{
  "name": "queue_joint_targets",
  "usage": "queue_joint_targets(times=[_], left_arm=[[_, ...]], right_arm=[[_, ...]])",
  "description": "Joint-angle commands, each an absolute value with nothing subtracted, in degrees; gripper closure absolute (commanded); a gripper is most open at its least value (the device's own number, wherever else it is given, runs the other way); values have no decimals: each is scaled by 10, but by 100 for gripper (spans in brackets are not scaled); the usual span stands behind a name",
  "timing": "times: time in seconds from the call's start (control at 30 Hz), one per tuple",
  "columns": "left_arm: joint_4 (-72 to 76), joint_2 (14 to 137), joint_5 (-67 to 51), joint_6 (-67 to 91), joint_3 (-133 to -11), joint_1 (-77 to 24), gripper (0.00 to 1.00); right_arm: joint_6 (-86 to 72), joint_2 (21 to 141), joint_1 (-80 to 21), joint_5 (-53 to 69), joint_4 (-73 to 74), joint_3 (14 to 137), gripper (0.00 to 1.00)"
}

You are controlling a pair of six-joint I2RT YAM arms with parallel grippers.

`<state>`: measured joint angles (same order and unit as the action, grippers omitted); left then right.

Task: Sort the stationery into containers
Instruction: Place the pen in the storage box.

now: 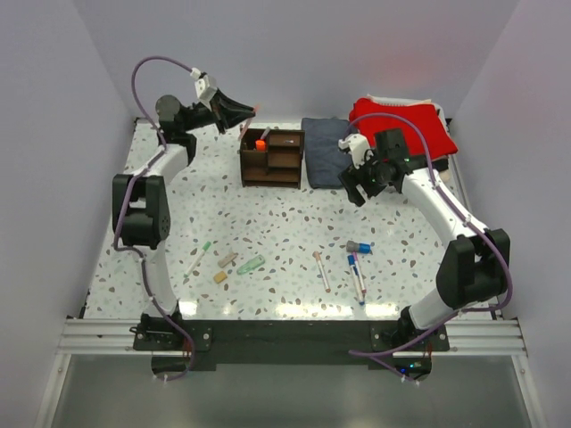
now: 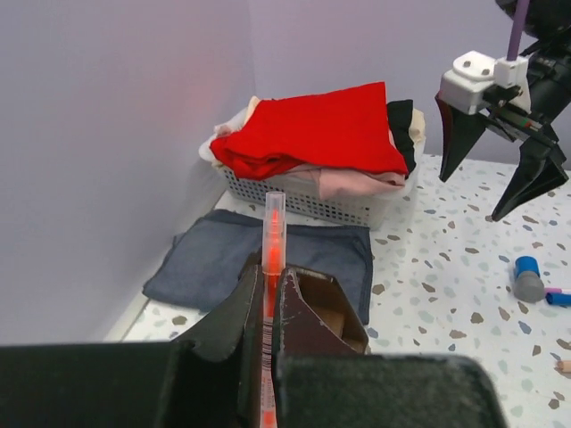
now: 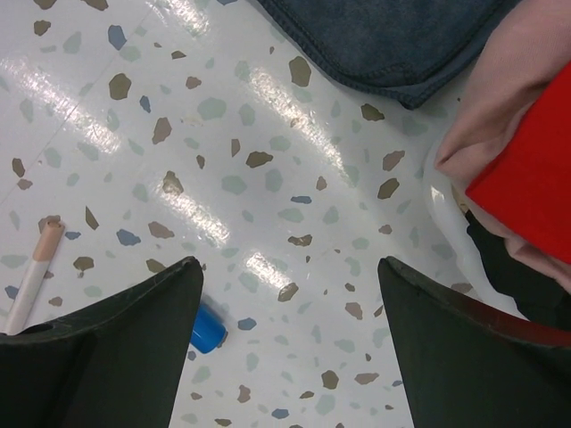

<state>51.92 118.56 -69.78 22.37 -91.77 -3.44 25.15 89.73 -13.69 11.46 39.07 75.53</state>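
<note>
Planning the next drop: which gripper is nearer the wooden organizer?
Left. The left gripper, shut on a red pen, hangs close above the organizer; the right gripper, open, is farther off to its right.

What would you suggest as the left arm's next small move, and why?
Probably lower the left gripper slightly toward the wooden organizer, then release. It is shut on a red pen, and an open compartment of the organizer shows just beyond its fingertips.
</note>
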Motion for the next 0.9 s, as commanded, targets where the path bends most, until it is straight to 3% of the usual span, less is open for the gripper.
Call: queue_joint_targets(times=[0.0,0.6,0.8,0.87], left_arm=[[750,1225,-687,406,-960,-29,100],[763,1342,-668,412,-997,-32,99],[755,1364,-664,402,-1013,-41,95],[751,1371,-663,403,-1017,-46,88]], right_arm=[[244,892,-135,91,415,778,17],[259,912,-136,68,452,796,17],[259,931,-139,67,454,809,16],[259,936,-141,67,453,809,16]])
